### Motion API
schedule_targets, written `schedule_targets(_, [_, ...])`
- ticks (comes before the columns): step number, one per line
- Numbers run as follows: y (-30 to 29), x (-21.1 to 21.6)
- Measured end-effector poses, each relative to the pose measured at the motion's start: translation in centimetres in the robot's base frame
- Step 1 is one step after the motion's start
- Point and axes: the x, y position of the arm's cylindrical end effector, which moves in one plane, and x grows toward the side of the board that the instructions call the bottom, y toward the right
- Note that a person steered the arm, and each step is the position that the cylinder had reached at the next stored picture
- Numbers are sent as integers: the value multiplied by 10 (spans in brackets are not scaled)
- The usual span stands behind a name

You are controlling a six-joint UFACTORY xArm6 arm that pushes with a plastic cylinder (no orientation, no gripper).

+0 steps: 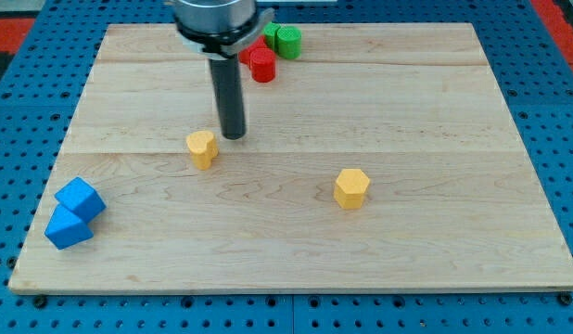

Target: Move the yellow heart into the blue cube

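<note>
The yellow heart lies on the wooden board, left of centre. My tip stands just to its upper right, very close to it. A blue cube and a blue triangular block sit at the board's lower left, touching each other: the cube upper, the triangle lower. The heart is well to the right of and above them.
A yellow hexagonal block lies right of centre. At the view's top, red blocks and green blocks cluster together, partly hidden behind the arm. Blue pegboard surrounds the board.
</note>
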Motion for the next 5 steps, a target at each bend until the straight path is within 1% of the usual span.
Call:
schedule_targets(1, [-32,44])
schedule_targets(2, [-54,71])
schedule_targets(3, [-71,88])
schedule_targets(4, [-110,93])
schedule_targets(5, [-61,64])
